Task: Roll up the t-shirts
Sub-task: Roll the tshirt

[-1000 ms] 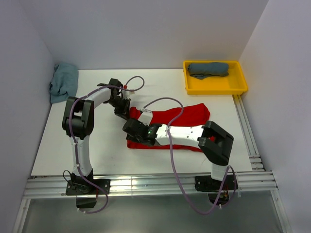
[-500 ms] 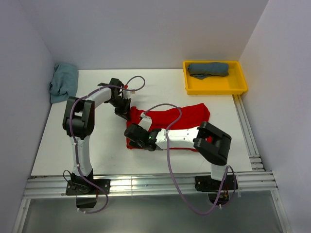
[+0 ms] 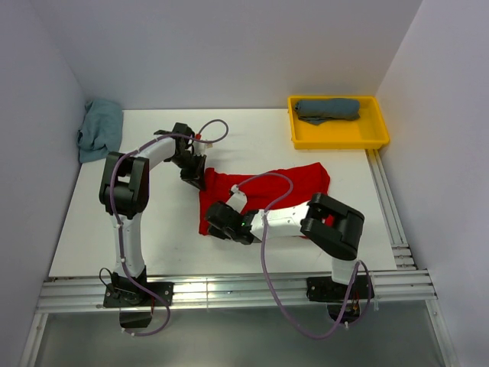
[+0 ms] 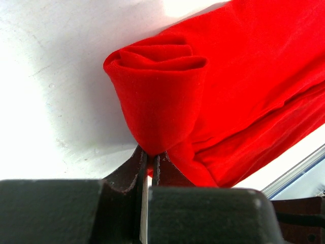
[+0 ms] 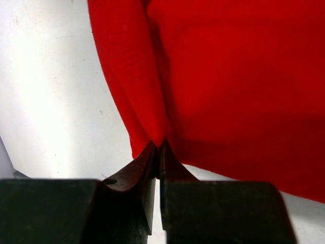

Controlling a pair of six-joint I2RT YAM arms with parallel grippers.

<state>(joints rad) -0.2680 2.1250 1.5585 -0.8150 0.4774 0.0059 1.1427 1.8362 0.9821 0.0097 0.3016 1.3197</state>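
Note:
The red t-shirt (image 3: 294, 183) lies folded into a long band across the middle of the table, its left end turned over into a small roll (image 4: 157, 81). My left gripper (image 3: 200, 177) is shut on the far left corner of that end; cloth shows pinched between its jaws in the left wrist view (image 4: 150, 155). My right gripper (image 3: 212, 224) is shut on the near left corner of the red t-shirt (image 5: 228, 76), as the right wrist view (image 5: 158, 146) shows. The dark slate-blue t-shirt (image 3: 327, 109) lies rolled in the yellow tray. The light teal t-shirt (image 3: 101, 128) lies crumpled at the far left.
The yellow tray (image 3: 336, 138) stands at the back right corner of the table. Walls close in on the left, back and right. An aluminium rail (image 3: 229, 290) runs along the near edge, and another (image 3: 390, 206) runs along the right side.
My right gripper has moved down and a little toward the near edge, and has closed on the shirt's near left corner. The left gripper has stayed at the far left corner.

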